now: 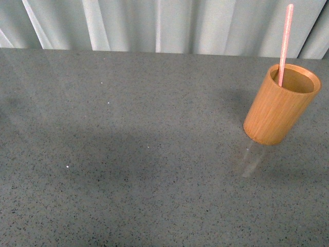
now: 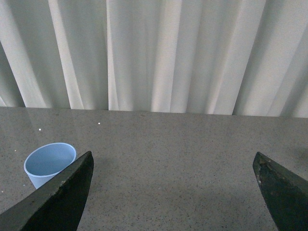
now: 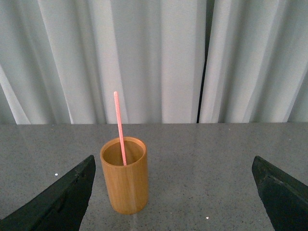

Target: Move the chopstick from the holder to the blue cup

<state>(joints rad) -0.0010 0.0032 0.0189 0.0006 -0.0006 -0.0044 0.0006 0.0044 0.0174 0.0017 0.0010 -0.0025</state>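
Note:
The orange-brown bamboo holder stands at the right of the grey table, with one pink chopstick leaning upright in it. The right wrist view shows the holder and the chopstick ahead of my right gripper, which is open, empty and well short of the holder. The light blue cup shows only in the left wrist view, standing empty beside one finger of my left gripper, which is open and empty. Neither gripper shows in the front view.
The grey speckled table runs back to a pale pleated curtain along its far edge. A few small white specks lie on the table top.

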